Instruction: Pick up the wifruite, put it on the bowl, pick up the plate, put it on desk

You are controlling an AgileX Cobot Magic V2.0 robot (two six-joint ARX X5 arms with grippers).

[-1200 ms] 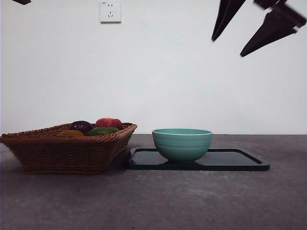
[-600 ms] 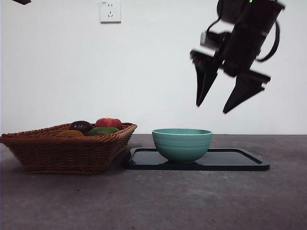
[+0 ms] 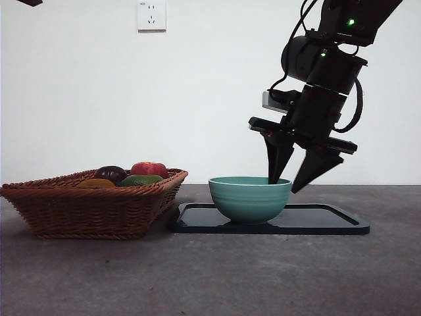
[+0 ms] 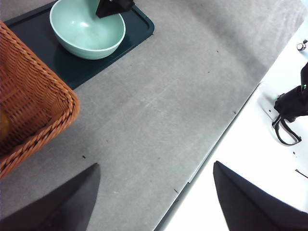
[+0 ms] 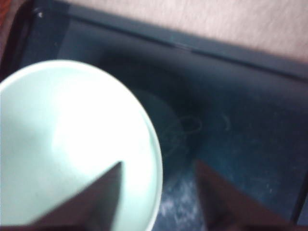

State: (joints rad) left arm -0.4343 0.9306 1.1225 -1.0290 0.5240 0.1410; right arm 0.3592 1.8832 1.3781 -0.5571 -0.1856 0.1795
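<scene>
In the front view, the right gripper [image 3: 293,179] is hanging with jaws half open, straddling the rim of the bowl [image 3: 250,198], which is sitting on the dark tray [image 3: 329,224]. The wifruite [image 3: 96,184] is lying in the wicker basket [image 3: 85,209].

In the left wrist view, the left gripper [image 4: 154,192] is hovering wide open over the desk [image 4: 159,106] near its edge.

In the right wrist view, one jaw is sitting inside the bowl [image 5: 72,144], the other outside.
</scene>
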